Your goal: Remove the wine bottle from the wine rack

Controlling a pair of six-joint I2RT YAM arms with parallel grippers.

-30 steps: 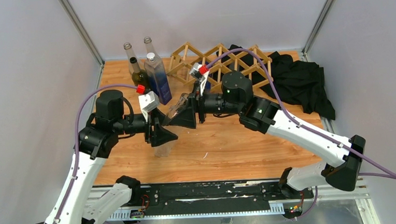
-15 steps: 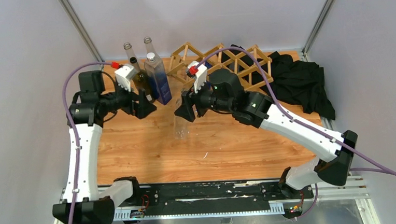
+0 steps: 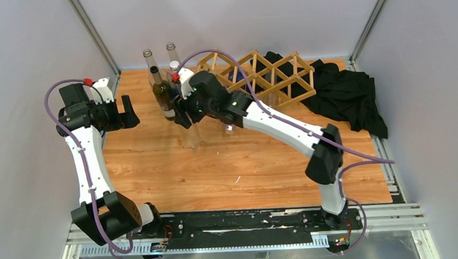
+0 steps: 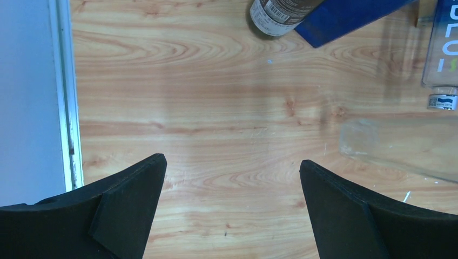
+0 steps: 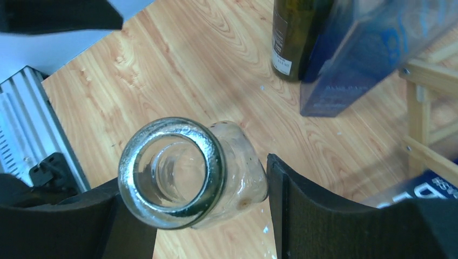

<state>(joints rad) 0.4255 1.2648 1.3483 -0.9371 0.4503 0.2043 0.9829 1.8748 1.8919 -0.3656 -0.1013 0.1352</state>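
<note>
Clear glass wine bottle [image 5: 172, 172], uncapped and upright, open mouth facing up, neck caught between the black fingers of the right gripper [image 5: 210, 210]. Off the rack, over the wooden table [image 3: 247, 170] just in front of the rack's left end; hard to tell whether the base touches the wood. Wine rack [image 3: 259, 73] of pale wooden slats crossing into diamond openings, standing along the back of the table.

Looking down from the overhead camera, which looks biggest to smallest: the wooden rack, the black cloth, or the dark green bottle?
1. wine rack and black cloth: about alike; the rack hides part of the cloth, so unranked.
2. dark green bottle: clearly smallest.
</note>
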